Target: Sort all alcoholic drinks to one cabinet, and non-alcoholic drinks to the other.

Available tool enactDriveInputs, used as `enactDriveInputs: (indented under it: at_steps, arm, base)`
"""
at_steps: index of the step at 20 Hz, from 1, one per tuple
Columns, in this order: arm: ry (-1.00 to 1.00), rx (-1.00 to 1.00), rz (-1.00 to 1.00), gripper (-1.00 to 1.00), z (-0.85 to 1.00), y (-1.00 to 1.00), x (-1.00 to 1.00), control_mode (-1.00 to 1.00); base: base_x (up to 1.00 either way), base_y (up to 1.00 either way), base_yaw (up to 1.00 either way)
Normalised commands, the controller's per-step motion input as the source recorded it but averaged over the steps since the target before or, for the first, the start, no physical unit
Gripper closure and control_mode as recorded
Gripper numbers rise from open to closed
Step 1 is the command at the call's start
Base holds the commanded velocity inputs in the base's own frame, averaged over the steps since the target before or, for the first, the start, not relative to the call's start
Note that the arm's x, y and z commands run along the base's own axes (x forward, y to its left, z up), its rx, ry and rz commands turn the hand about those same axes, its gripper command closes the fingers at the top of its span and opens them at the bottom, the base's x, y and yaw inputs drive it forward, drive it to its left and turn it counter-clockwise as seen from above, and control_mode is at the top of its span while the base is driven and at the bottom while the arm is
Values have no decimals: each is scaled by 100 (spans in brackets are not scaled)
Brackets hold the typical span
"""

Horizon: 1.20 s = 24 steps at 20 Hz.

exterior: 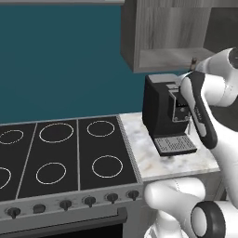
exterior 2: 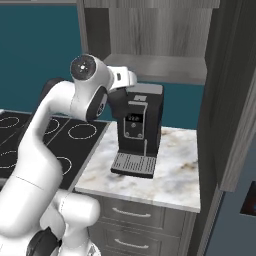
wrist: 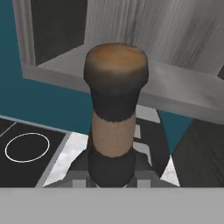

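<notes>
Blackish glass fills the hand view: the gripper [exterior: 192, 65] is clamped on the squat long-necked bottle [wrist: 114, 113], its brown cork-like top upward, held high above the black coffee machine [exterior 2: 136, 130] on the marble counter [exterior 2: 175, 170], just before the open wooden cabinet [exterior 2: 160, 35].

left base view sits behind your arm's left, looking forward and down across the stove [exterior: 60, 158], right base view does the same from the right, both share the coffee machine [exterior 2: 136, 131] and desk [exterior 2: 175, 170], your hand view hugs a bottle neck [wrist: 114, 109] super close
</notes>
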Motion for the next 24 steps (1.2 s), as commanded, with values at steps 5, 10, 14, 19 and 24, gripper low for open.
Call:
enactDriveInputs:
  at_steps: [5,10,14,19,24]
  arm:
    - [-14,0,-8,100,55,28,43,-100]
    - [-14,-1,-12,100,59,21,54,-100]
    - [-20,0,-10,100,34,0,46,-100]
    - [-13,1,-6,100,35,0,46,-100]
    - [-1,8,-2,100,10,0,59,-100]
  base:
    - [0,0,0]
    - [0,0,0]
    - [0,0,0]
    - [0,0,0]
    - [0,0,0]
